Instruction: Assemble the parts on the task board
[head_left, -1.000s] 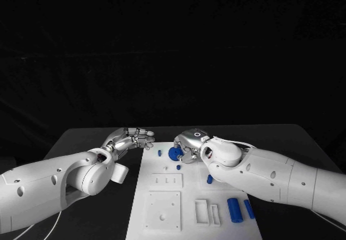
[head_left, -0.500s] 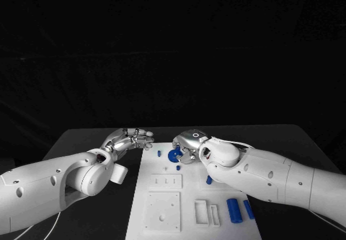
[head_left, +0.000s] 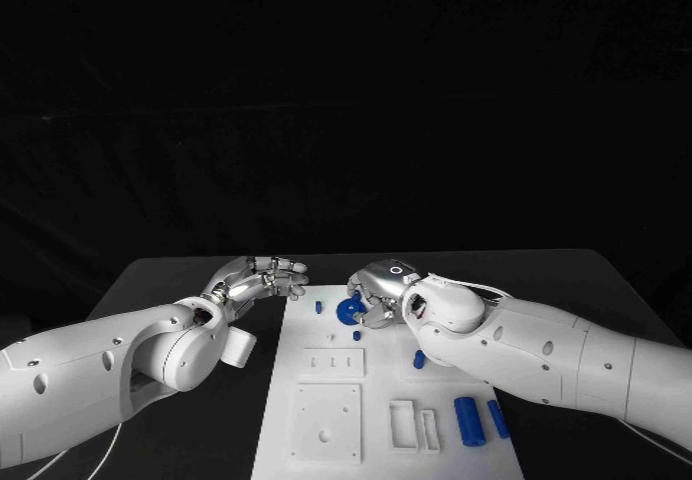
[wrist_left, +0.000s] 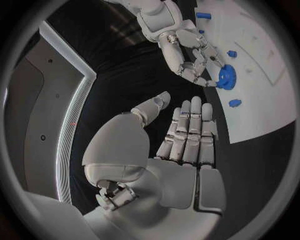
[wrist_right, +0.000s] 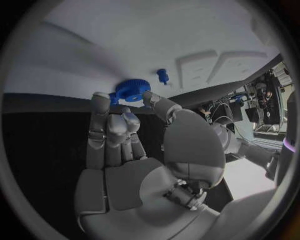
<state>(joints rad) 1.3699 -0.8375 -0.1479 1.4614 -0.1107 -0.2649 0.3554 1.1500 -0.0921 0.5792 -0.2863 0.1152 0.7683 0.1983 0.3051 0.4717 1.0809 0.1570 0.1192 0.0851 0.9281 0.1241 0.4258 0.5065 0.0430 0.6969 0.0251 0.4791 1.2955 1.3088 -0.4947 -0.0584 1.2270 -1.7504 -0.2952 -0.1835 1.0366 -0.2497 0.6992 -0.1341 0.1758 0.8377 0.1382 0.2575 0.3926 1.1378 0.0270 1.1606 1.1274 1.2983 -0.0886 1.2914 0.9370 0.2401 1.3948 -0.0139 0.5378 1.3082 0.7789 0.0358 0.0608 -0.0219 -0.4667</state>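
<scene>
The right hand (head_left: 378, 293) pinches a blue gear (head_left: 348, 310) between its fingertips at the far end of the white task board (head_left: 329, 400), which lies on the black desk (head_left: 166, 275); the left hand (head_left: 261, 280) hovers just beside the board's left edge, fingers spread and holding nothing, near the gear but apart from it.

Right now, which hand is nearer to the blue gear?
Right. The right hand holds the blue gear in its fingertips; the left hand hovers open off the task board's edge.
</scene>
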